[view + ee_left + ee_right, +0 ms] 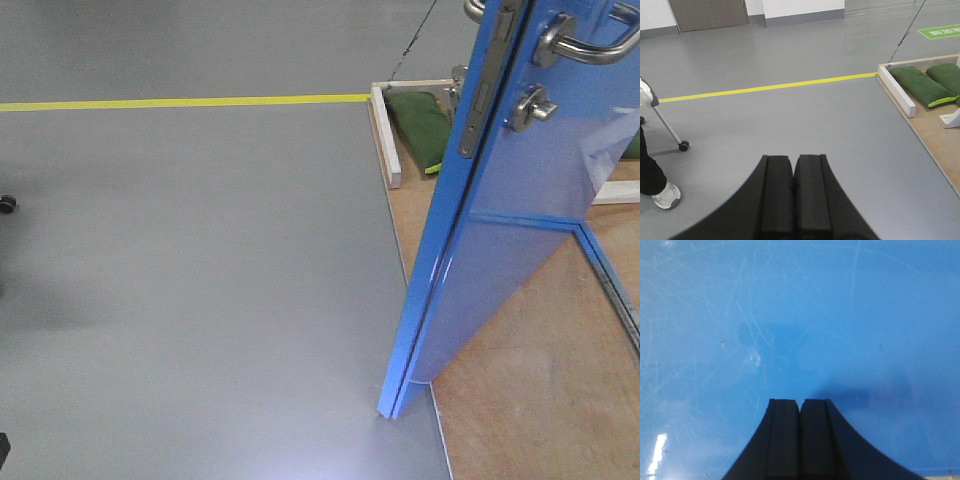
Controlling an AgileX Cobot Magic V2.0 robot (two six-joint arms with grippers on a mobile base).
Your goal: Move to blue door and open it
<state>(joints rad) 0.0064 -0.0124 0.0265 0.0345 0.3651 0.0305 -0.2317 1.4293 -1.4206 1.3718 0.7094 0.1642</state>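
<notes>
The blue door (520,230) stands ajar on the right, upright, its free edge turned toward the robot above the plywood platform (540,400). The right end effector (800,404), clenched on nothing, faces the panel squarely, so that arm is the nearer; it may be touching, but the view cannot settle it. The left end effector (793,159), also clenched and empty, points at grey floor (790,115). Green sandbags (420,125) lie beyond the door's edge. The lever handle (590,45) sits high, with the thumb-turn (537,103) just below.
</notes>
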